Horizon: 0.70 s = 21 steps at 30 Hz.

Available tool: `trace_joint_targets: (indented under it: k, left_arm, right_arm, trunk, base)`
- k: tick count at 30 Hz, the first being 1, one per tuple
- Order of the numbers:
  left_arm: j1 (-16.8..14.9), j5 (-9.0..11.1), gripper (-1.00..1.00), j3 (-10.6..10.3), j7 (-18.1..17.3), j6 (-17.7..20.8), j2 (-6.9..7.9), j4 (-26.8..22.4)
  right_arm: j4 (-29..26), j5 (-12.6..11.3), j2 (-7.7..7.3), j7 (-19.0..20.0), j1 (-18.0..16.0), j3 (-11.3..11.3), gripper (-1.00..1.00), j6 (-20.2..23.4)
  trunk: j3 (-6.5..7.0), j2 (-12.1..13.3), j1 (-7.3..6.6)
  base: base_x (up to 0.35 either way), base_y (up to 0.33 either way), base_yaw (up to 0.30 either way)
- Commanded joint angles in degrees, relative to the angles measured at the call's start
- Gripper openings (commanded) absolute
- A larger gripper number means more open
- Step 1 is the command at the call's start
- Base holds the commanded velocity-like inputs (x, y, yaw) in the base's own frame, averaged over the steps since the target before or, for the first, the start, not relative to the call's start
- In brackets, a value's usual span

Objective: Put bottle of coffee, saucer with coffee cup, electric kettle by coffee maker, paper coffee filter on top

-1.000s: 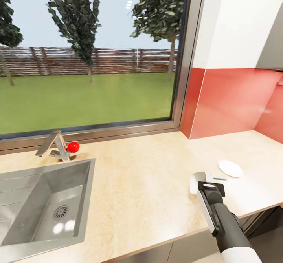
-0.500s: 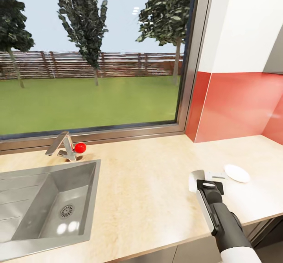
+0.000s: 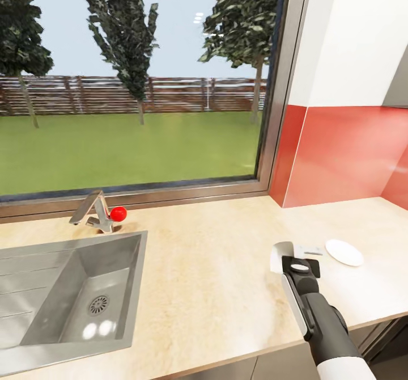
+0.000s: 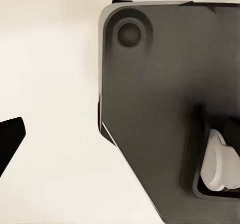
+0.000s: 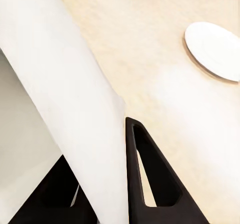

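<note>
My right gripper [image 3: 292, 254] is shut on a white paper coffee filter [image 3: 281, 253] and holds it just above the beige countertop [image 3: 209, 266] near the front edge. In the right wrist view the filter [image 5: 75, 98] is a white cone that runs between the black fingers [image 5: 150, 179] and hides one of them. A white saucer [image 3: 344, 252] lies flat on the counter to the right of the gripper, apart from it, and it shows again as the saucer [image 5: 215, 48] beyond the fingers. In the left wrist view one black fingertip [image 4: 10, 139] hangs beside a dark grey robot part [image 4: 165, 108].
A steel sink [image 3: 68, 295] with a faucet [image 3: 93, 212] and red knob [image 3: 118, 214] takes up the counter's left. A large window [image 3: 136, 85] lines the back. A red backsplash [image 3: 345, 153] and white wall close the right corner.
The whole picture has shifted, so the camera has moved. My right gripper still holds the filter, now a little further from the saucer.
</note>
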Motion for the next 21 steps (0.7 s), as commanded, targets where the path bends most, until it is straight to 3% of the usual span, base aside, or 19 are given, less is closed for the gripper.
trace_joint_targets:
  k: [1, 7, 14, 21]
  left_arm:
    - [-0.01, 0.55, 1.0, -0.32, 0.0, -0.11, 0.01, -0.04]
    - [-0.01, 0.61, 1.0, -0.23, 0.0, -0.19, 0.01, -0.04]
    - [-0.01, 0.61, 1.0, -0.23, 0.0, -0.26, 0.01, -0.04]
    - [-0.01, 0.63, 1.0, -0.26, 0.0, -0.29, 0.01, -0.04]
  right_arm:
    - [-0.07, -0.15, 0.02, -0.29, -0.05, 0.09, -1.0, 0.06]
    - [-1.14, -0.15, 0.02, -0.46, -0.05, 0.1, -1.0, -0.04]
    - [-1.27, -0.15, 0.04, -0.17, 0.04, 0.17, -1.0, -0.31]
    - [-1.21, -0.23, 0.03, -0.07, 0.17, 0.3, -1.0, -9.26]
  trunk:
    - [-0.12, -0.12, 0.04]
    - [-0.11, -0.12, 0.04]
    - [0.02, -0.12, 0.04]
    - [0.08, -0.12, 0.04]
  base:
    - [0.0, 0.0, 0.0]
    - [0.0, 0.0, 0.043]
    - [0.0, 0.0, 0.267]
    - [0.0, 0.0, 0.295]
